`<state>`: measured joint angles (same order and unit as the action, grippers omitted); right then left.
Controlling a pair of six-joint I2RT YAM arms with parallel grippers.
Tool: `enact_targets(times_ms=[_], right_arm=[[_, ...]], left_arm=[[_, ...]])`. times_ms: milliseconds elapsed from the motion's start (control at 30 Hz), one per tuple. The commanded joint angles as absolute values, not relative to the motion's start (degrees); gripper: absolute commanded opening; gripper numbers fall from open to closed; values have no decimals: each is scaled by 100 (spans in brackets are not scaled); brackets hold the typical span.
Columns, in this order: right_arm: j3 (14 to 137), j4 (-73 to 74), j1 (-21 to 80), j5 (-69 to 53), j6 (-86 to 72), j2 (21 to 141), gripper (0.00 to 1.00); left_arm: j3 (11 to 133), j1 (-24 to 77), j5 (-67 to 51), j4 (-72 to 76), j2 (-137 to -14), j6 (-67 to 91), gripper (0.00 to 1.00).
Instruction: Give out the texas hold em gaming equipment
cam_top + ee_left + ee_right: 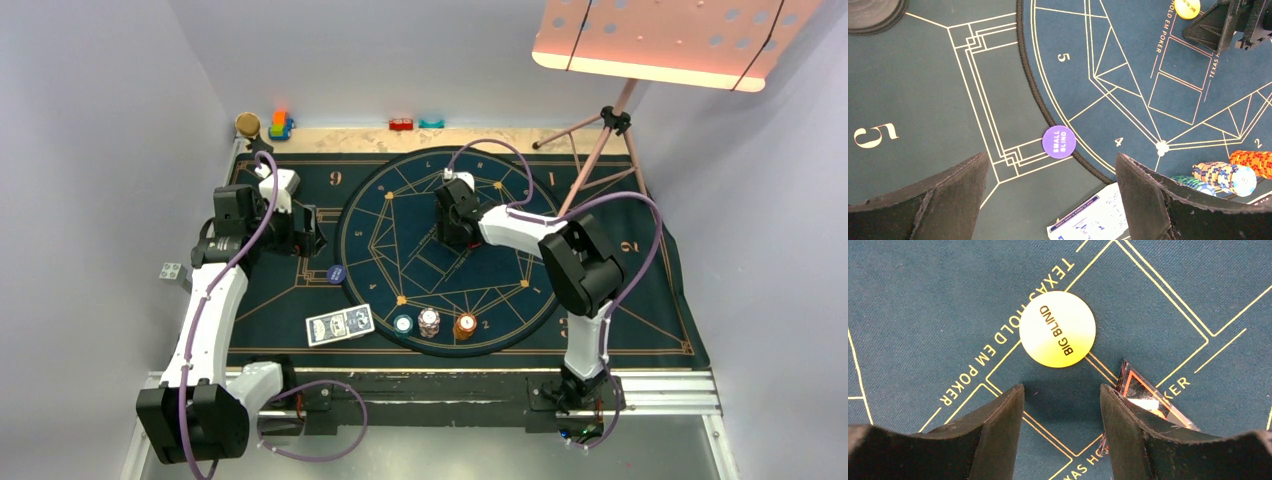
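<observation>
Centring right pincer (1062,390) over yellow Big Blind disc (1057,329) at mat (923,290) centre: jaws part-spread, empty, disc ahead of tips. Advance, lower flat, avoid red marker (1143,400) just beside one finger. Left pincer (1050,165) wide, empty.

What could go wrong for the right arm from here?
The Big Blind button lies flat on the felt, ahead of the open right gripper, not between its fingers, so closing here might miss it. The red triangular marker sits right beside one finger, partly hidden, so moving could knock it aside.
</observation>
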<state>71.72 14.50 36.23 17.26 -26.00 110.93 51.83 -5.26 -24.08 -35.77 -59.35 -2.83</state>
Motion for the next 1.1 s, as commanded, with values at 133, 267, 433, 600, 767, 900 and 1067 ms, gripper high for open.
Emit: enact_targets(times_ms=[133, 267, 433, 600, 767, 900, 1067], right_arm=[[7654, 1820, 3560, 2036, -2605, 11381, 60], [7928, 1898, 3558, 2122, -2512, 11557, 57], [8319, 2026, 3547, 2210, -2442, 11892, 46], [8957, 2349, 3419, 2301, -2426, 12399, 42], [9789, 2615, 3198, 2342, -2349, 12795, 41], [10624, 2919, 3009, 2215, -2304, 13236, 41], [11578, 3269, 2874, 2077, -2220, 13762, 41]], left_arm=[[5212, -582, -2524, -3559, -5937, -392, 100], [5222, -583, -2521, -3549, -5938, -378, 100], [5236, -581, -2504, -3556, -5927, -378, 100], [5240, -581, -2496, -3576, -5885, -374, 100], [5243, -580, -2483, -3568, -5880, -384, 100], [5238, -586, -2479, -3563, -5880, -382, 100], [5245, -582, -2478, -3562, -5906, -382, 100]])
